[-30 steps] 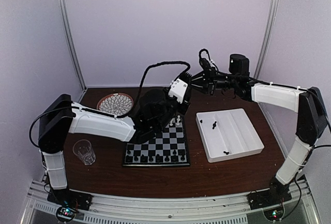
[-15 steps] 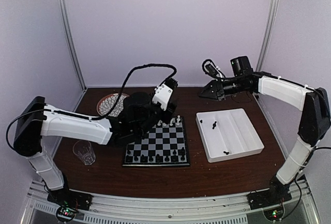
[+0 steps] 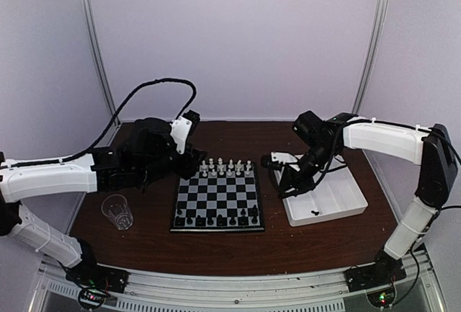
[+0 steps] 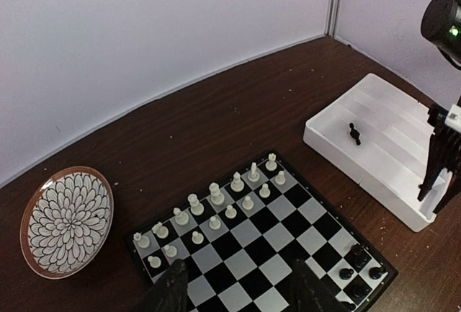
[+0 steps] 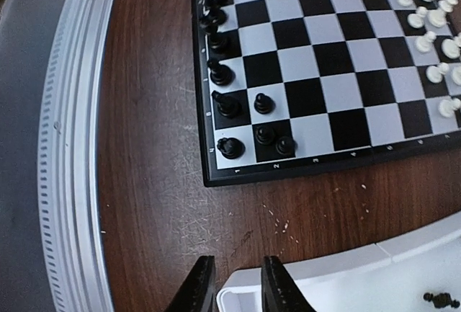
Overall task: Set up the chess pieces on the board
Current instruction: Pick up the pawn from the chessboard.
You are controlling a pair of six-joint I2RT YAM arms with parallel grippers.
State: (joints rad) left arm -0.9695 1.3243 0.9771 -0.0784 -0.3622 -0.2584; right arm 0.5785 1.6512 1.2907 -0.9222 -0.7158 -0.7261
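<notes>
The board (image 3: pixel 216 198) lies at the table's middle. Two rows of white chess pieces (image 3: pixel 227 168) stand along its far edge, and black ones (image 3: pixel 216 220) line the near edge. My left gripper (image 3: pixel 189 161) hovers off the board's far left corner. It is open, with nothing between its fingers (image 4: pixel 173 292). My right gripper (image 3: pixel 283 181) hangs over the near left corner of the white tray (image 3: pixel 338 204), jaws slightly apart and empty. Loose black pieces (image 4: pixel 354 133) lie in the tray. In the right wrist view the black pieces (image 5: pixel 223 74) crowd the board's (image 5: pixel 324 60) left edge.
A round patterned plate (image 4: pixel 66 222) sits beyond the board's left corner; in the top view my left arm covers it. A clear glass cup (image 3: pixel 117 211) stands left of the board. The metal rail (image 5: pixel 72 146) runs along the near table edge.
My left arm has pulled back leftward off the board while its jaws opened wider, uncovering the white rows. My right arm has swung down from the back to the tray's left corner.
</notes>
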